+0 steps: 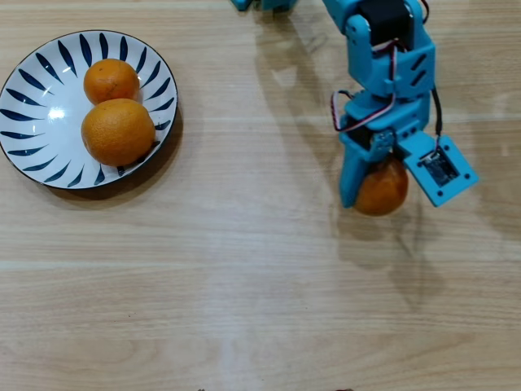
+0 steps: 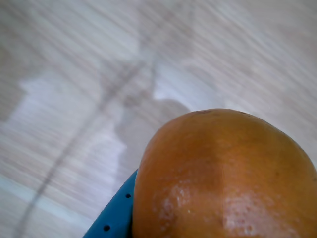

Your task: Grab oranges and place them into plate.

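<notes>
Likely a home setting: a light wood-grain desk (image 1: 244, 285) carries a blue-and-white patterned plate (image 1: 32, 90) holding oranges (image 1: 118, 130), household tableware and fruit. A blue plastic hobby arm (image 1: 387, 73) stands on it. Nothing else of the room shows.

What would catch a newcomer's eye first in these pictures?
The bright blue arm reaching in from the top of the overhead view, its hand closed around an orange right of centre. That fruit fills the lower right of the wrist view. Next comes the blue-striped plate at upper left, already holding two oranges, the nearer one larger.
</notes>
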